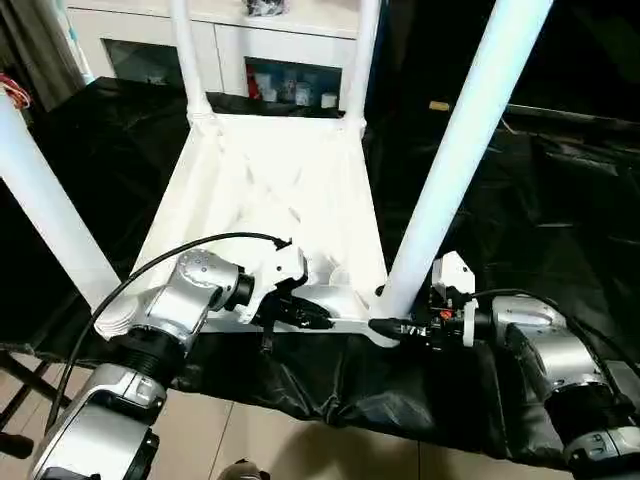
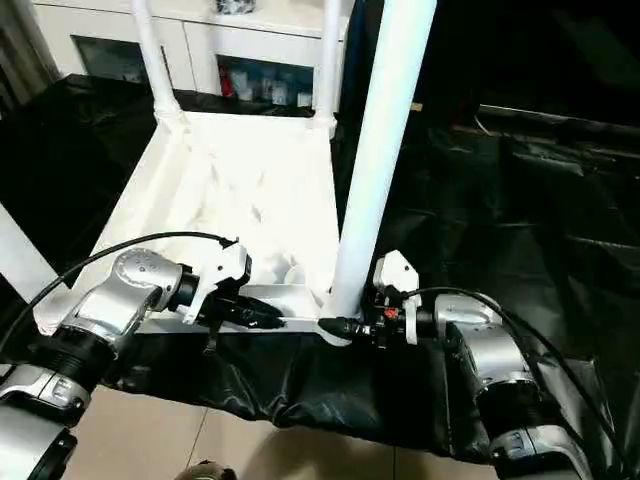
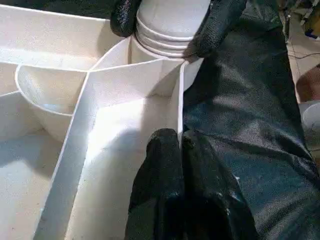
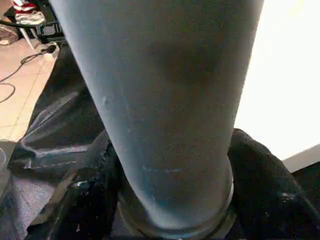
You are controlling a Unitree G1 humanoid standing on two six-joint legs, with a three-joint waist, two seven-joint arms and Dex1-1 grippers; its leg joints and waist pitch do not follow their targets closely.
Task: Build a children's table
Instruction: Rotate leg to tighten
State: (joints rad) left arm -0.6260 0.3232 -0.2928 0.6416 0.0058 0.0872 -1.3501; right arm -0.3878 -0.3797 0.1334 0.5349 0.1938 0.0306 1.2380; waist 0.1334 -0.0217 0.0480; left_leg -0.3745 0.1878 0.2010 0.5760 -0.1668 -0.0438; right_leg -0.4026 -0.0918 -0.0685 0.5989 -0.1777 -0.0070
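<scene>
The children's table lies upside down on a black sheet, its ribbed white top (image 1: pixel 270 190) facing up. Legs stand in the far left (image 1: pixel 185 50), far right (image 1: pixel 360 55) and near left (image 1: pixel 50 210) corners. A fourth leg (image 1: pixel 450 160) rises from the near right corner socket. My right gripper (image 1: pixel 385 325) is shut around that leg's base, one black finger on each side (image 4: pixel 260 175). My left gripper (image 1: pixel 318 318) is shut on the thin wall of the top's near rim (image 3: pixel 181 100), just left of that corner.
A white cabinet with glass doors (image 1: pixel 130 40) stands behind the table. The black sheet (image 1: pixel 540 200) spreads wide to the right and hangs over the near edge. Tiled floor (image 1: pixel 250 440) shows below it.
</scene>
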